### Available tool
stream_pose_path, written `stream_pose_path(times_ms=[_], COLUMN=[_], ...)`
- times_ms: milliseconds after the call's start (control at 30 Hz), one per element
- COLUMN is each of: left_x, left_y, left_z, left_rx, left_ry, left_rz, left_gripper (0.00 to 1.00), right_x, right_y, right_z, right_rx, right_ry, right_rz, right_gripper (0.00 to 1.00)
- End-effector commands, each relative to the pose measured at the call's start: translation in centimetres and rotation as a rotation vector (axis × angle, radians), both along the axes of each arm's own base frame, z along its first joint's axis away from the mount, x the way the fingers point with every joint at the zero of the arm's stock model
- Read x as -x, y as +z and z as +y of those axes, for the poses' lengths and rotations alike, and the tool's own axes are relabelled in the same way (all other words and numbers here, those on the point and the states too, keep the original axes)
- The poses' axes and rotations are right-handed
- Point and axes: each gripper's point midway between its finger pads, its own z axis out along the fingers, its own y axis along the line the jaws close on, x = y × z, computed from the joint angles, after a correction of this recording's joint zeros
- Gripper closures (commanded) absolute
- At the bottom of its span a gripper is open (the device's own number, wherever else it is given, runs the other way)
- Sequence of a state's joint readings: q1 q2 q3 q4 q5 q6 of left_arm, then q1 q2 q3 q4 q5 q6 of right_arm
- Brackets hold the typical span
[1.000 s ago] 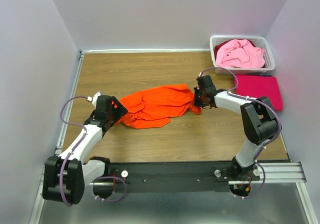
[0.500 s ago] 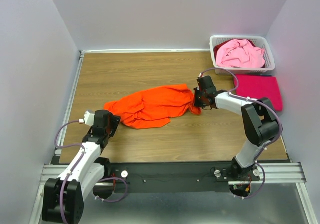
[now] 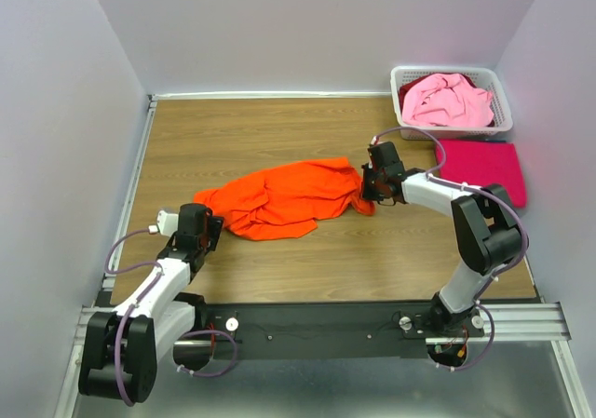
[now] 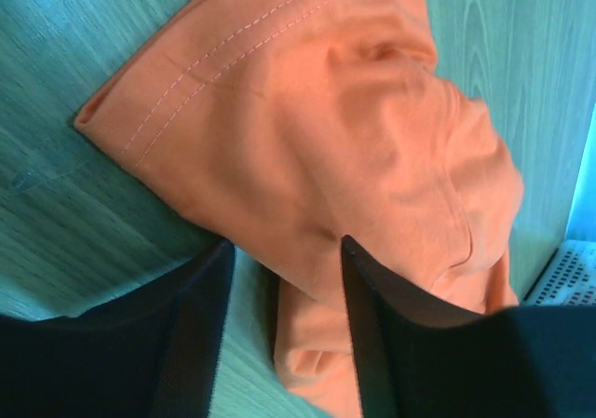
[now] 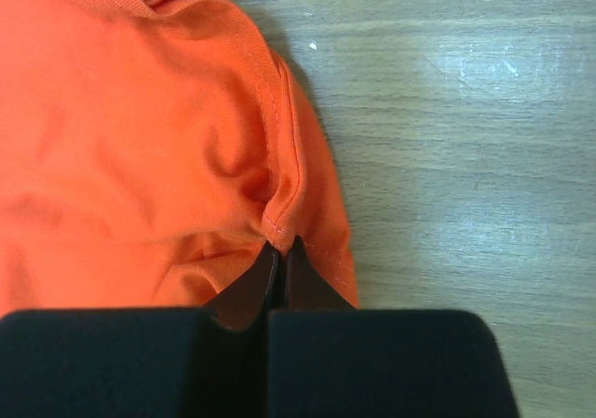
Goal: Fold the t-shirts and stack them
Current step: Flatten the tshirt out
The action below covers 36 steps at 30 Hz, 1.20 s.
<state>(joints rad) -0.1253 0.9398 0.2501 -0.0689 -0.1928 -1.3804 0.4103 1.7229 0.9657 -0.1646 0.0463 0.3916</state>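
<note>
The magenta shirt lay flat as a neat rectangle at the right edge of the table, just in front of the basket. It looked already folded, so about a third of the job seemed done.

The orange shirt sat rumpled and bunched in the middle of the table, neither spread out nor folded. The right gripper was pinched closed on the hem at the shirt's right end, with the seam gathered between its fingers. The left gripper was low by the shirt's left corner with its fingers well apart. It held nothing, though the wrist view showed orange cloth beyond the gap.

The pink shirt was heaped in the basket, not yet taken out (a bit of darker red showed beside it, and whether that was another garment could not be told).

What remained, as I judged it, was to flatten and fold the orange shirt, put it on the magenta one, and then do the same with the pink.
</note>
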Motion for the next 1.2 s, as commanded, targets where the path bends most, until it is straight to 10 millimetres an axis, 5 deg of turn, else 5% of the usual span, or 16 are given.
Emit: stream_pose_path(times_ms=[0, 267, 433, 567, 767, 833, 867, 1067, 1167], left_x=[-0.5, -1.5, -2.8, -5.7, -10.9, -12.4, -13.6, -19.9, -21.1], left_y=[0.1, 1.2, 6.2, 15.1, 23.5, 24.8, 27.2, 28.8, 30.1], left_z=[1.4, 2.5, 5.3, 8.1, 11.6, 12.1, 12.4, 12.6, 12.3], left_rx=[-0.018, -0.104, -0.307, -0.547, -0.877, -0.911, -0.922, -1.029, -1.047], left_ry=[0.083, 0.09, 0.117, 0.121, 0.106, 0.111, 0.129, 0.08, 0.07], left_rz=[-0.027, -0.029, -0.081, -0.216, -0.254, -0.26, -0.311, -0.341, -0.371], left_gripper=[0.51, 1.0, 1.0, 1.0, 1.0, 1.0, 1.0, 1.0, 1.0], right_x=[0.0, -0.3, -1.2, -2.7, -6.9, -7.9, -9.0, -11.9, -12.5], right_y=[0.6, 1.9, 4.1, 7.0, 10.6, 11.3, 12.1, 13.5, 14.4], right_z=[0.0, -0.5, -2.0, -3.4, -6.4, -6.8, -6.9, -7.3, -7.6], right_rx=[-0.016, -0.018, -0.027, -0.061, -0.085, -0.097, -0.098, -0.053, -0.029], right_ry=[0.009, -0.016, -0.084, -0.141, -0.214, -0.214, -0.214, -0.191, -0.195], right_rz=[-0.019, -0.054, -0.115, -0.179, -0.259, -0.269, -0.29, -0.339, -0.363], right_gripper=[0.99, 0.99, 0.99, 0.99, 0.99, 0.99, 0.99, 0.99, 0.99])
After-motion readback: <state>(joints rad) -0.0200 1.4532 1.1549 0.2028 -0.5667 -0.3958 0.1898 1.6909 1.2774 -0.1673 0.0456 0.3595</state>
